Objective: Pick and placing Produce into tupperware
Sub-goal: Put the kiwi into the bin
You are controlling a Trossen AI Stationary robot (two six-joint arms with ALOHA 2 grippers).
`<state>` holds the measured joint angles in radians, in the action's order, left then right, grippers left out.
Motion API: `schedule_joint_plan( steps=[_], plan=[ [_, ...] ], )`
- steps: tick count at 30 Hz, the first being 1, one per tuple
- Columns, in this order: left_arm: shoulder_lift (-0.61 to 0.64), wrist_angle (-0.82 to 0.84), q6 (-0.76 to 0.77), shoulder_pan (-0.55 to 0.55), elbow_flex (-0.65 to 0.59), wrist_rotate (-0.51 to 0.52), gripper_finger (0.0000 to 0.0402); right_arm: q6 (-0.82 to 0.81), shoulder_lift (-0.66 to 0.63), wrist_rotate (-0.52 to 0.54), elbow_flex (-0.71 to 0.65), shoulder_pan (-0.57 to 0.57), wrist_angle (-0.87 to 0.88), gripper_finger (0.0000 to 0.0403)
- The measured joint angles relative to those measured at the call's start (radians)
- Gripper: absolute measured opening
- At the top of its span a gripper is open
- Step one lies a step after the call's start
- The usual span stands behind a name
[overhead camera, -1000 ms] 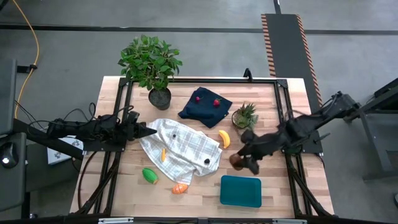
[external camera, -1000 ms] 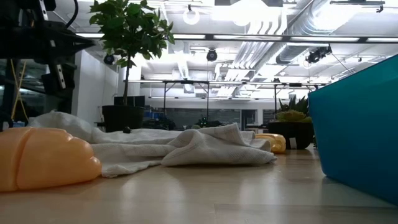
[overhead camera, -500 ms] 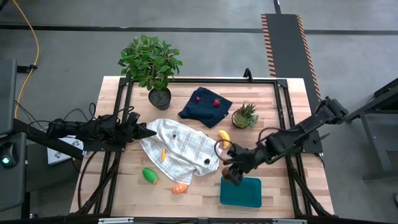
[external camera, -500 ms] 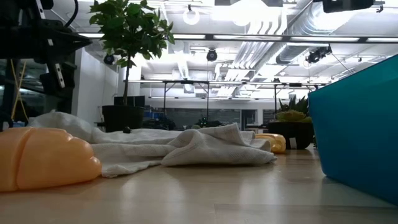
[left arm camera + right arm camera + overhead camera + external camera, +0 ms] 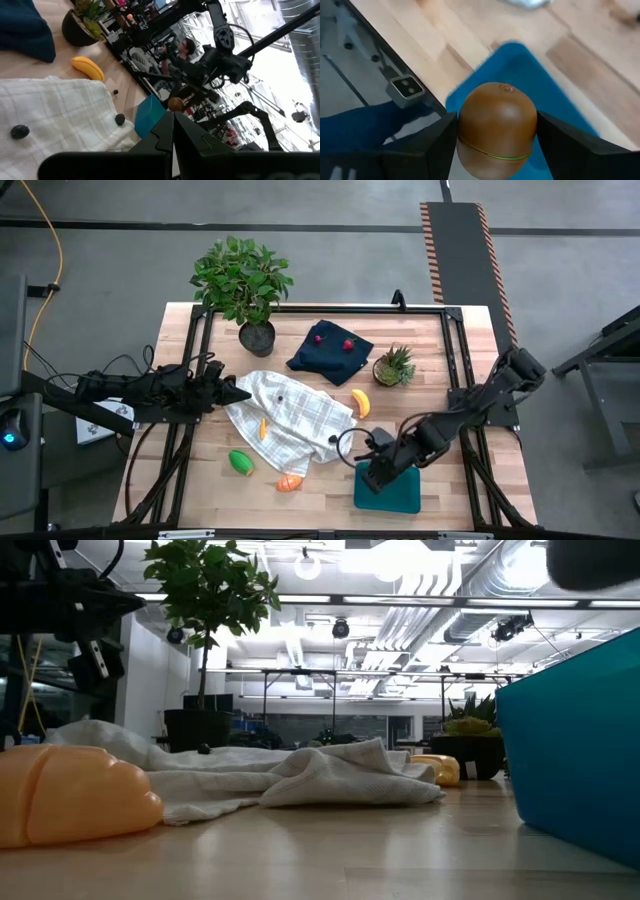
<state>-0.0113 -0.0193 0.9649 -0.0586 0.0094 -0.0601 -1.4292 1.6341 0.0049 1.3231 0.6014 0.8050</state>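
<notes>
The right pincer (image 5: 496,131), clamped on the brown round kiwi-like fruit (image 5: 497,127), hangs over the shallow teal plastic tupperware (image 5: 388,488); it should lower before letting go. Farther off, the left pincer (image 5: 240,392) waits with fingers together beside the checked cloth (image 5: 295,420).

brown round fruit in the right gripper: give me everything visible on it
The brown round one is smooth and matte like plastic, egg-like in outline, with a small nub on one end and a thin yellow-green seam ringing it. The right gripper clamps it between both fingers, held in the air over the teal tupperware. Only the fingers touch it.
</notes>
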Motion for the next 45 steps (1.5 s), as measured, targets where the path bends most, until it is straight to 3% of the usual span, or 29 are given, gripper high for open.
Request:
schedule_joint_plan(
  steps=[27,45],
  plan=[
    [0.000,-0.001,-0.022,0.000,0.000,0.000,0.0001,-0.247,0.158,-0.095,0.000,0.062,-0.007,0.0240],
    [0.000,-0.003,-0.048,0.000,0.000,-0.012,0.0001,-0.344,0.197,-0.092,0.000,0.063,0.048,0.0240]
  ],
)
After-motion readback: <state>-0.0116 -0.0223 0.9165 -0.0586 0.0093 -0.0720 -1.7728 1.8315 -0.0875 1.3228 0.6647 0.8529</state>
